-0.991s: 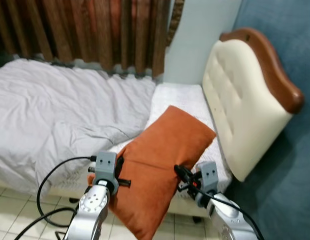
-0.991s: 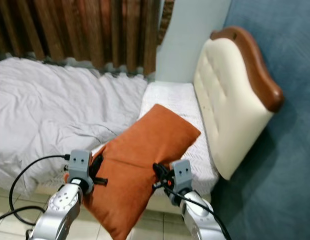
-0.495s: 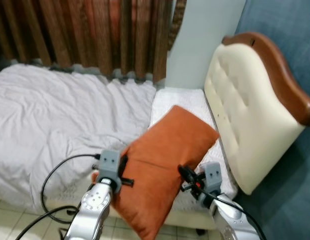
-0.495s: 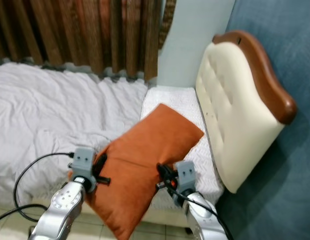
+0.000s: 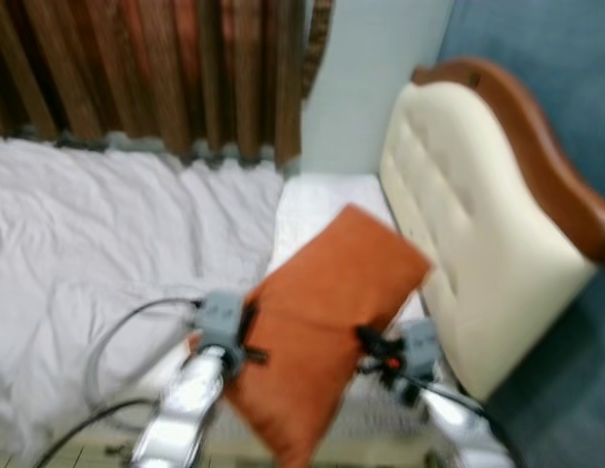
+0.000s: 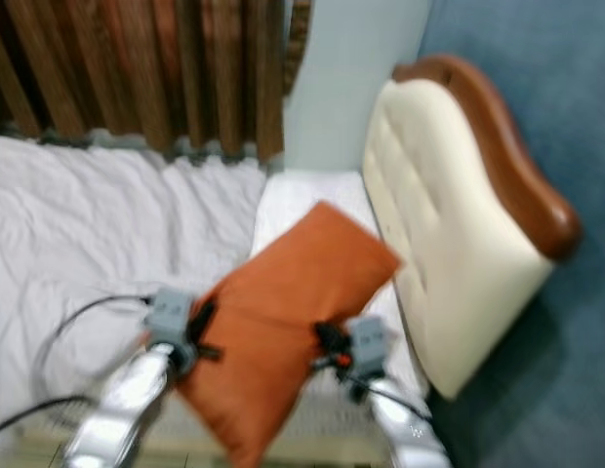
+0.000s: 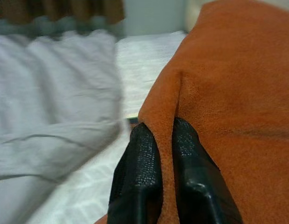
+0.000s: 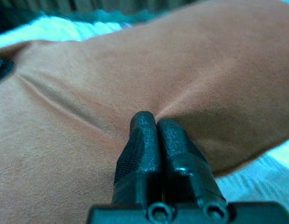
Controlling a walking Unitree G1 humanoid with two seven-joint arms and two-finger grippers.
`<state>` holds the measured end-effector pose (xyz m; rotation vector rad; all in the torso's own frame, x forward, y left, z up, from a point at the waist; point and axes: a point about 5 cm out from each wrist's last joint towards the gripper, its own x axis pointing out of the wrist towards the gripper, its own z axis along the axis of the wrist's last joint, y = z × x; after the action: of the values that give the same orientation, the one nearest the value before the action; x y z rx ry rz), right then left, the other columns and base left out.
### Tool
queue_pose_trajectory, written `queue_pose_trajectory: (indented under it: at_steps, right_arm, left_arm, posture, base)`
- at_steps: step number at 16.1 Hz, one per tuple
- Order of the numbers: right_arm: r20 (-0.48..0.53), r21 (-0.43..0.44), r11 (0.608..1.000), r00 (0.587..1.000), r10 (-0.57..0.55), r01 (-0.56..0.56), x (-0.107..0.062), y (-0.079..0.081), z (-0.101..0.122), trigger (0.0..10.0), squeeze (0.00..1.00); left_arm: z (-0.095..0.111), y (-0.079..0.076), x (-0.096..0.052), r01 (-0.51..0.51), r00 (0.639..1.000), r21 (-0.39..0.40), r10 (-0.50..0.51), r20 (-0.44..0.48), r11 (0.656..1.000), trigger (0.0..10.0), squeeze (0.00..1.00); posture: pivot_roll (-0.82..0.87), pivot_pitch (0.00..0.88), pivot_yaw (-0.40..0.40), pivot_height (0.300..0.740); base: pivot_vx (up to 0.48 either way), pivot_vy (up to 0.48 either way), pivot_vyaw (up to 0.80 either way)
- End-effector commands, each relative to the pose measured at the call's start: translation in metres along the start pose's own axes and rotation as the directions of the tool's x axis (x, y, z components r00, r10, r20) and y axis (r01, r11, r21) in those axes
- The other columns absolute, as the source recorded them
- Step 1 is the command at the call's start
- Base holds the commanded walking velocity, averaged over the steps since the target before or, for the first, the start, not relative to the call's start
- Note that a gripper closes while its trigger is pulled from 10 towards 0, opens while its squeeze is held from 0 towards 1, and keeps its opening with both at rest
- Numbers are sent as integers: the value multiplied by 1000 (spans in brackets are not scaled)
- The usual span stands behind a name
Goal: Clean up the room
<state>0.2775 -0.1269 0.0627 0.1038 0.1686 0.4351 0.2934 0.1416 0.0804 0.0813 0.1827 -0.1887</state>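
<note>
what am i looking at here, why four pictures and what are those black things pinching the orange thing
This is a humanoid robot with two silver arms, tidying a bedroom. The two wide, blurred pictures come from a stereo camera on its head, looking down at the bed. The two close-ups come from cameras on its wrists, each looking along that arm's two black fingers.

Each pair of fingers is an end effector, the robot's hand. The left end effector is shut on a fold at one edge of the soft orange rectangular pillow. The right end effector is shut on a pinch of the same pillow's fabric on the other side, so both arms hold it.

Beyond the pillow lie a rumpled pale grey quilt and a white textured mattress. To the robot's right stands a cream padded headboard with a brown wooden rim.
</note>
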Motion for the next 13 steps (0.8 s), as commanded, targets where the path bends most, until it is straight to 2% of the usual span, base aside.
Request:
queue_pose_trajectory:
  at_steps: [1,8,11,13]
  right_arm:
    - [-1,-32,990,990,-141,141,-17,-34,1,10000,0]
    - [-10,-34,991,991,-132,132,-19,-33,-1,10000,0]
    - [-12,-36,990,991,-134,134,-20,-33,-1,10000,0]
    - [-14,-37,990,990,-137,136,-20,-33,-2,10000,0]
  left_arm:
    - [16,29,-1,-149,986,-8,149,77,989,10000,0]
    - [13,26,-1,-148,987,-19,149,67,989,10000,0]
    - [14,30,2,-180,982,11,179,60,984,10000,0]
    - [12,32,7,-203,979,85,200,48,975,10000,0]
  posture:
    - [90,0,-97,740]
    - [80,0,-95,740]
    - [73,0,-91,740]
    - [69,0,-91,740]
  base:
    - [480,0,0]
    - [480,0,0]
    - [480,0,0]
    - [251,0,0]
